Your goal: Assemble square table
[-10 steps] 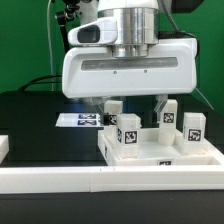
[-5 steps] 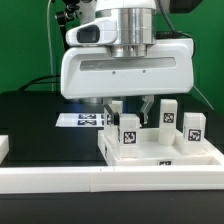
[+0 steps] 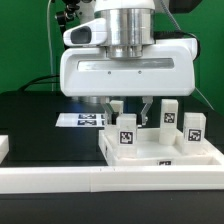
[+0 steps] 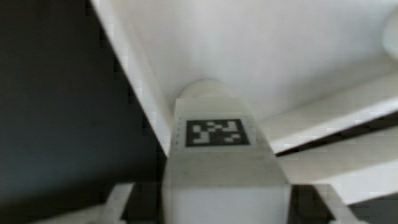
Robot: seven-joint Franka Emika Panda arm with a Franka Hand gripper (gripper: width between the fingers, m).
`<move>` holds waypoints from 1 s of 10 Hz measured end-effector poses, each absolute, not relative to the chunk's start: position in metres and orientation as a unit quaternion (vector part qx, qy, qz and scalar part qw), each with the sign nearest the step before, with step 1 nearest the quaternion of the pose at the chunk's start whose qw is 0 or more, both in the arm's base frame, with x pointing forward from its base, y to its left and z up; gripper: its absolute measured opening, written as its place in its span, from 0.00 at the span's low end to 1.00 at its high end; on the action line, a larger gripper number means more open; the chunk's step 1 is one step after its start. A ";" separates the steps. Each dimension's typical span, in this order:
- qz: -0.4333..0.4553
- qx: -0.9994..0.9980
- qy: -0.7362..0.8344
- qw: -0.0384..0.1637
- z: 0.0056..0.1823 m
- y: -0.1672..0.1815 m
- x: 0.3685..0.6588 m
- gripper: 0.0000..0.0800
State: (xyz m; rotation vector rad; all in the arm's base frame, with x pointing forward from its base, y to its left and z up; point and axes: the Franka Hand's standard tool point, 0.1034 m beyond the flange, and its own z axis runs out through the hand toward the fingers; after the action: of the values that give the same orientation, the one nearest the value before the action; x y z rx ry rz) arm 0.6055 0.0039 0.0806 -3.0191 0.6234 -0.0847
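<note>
The white square tabletop (image 3: 170, 152) lies flat by the front rail. White tagged legs stand upright on it: one at the exterior view's front left (image 3: 127, 137) and two on the right (image 3: 168, 116) (image 3: 193, 128). My gripper (image 3: 131, 108) reaches down over the slab's left part. In the wrist view the gripper (image 4: 222, 205) is shut on a white leg (image 4: 221, 150) whose tag faces the camera, with a finger pressed against each side. The exterior view does not make clear which left leg it is.
The marker board (image 3: 80, 120) lies on the black table behind the slab. A long white rail (image 3: 90, 181) edges the front. A small white block (image 3: 3, 148) sits at the exterior view's left edge. Green backdrop behind.
The fingers stood wide apart a second ago and have closed in on the leg. The hand has stayed over the same spot.
</note>
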 end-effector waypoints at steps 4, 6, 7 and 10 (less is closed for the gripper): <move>-0.019 -0.922 0.385 0.036 0.080 0.005 0.605 0.36; -0.015 -0.870 0.491 0.037 0.080 0.007 0.605 0.36; -0.014 -0.847 0.531 0.037 0.080 0.009 0.605 0.36; -0.009 -0.812 0.581 0.044 0.080 0.008 0.606 0.36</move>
State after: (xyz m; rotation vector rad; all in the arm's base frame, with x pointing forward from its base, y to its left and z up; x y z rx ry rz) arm 0.6056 0.0076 0.0800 -2.4827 1.7768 -0.0261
